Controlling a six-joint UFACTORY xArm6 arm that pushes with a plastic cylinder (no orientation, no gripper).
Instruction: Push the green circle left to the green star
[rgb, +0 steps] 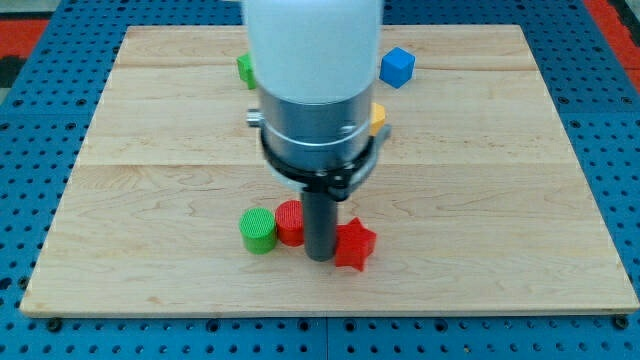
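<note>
Six blocks visible on desk; no containers present; push risks noted.

Item: green circle (257, 230), toward the view's left of my tip (319, 258), with a red circle (290, 222) between them, touching or nearly touching it. Red star (354, 245) sits just right of the tip. Green block (244, 68), likely the star, lies far up the view, half hidden by the arm; yellow block (377, 117) and blue cube (397, 67) nearby. Hand: none, bare rod. Risk: pushing now would likely drive the red circle into the green one, skewing it.
</note>
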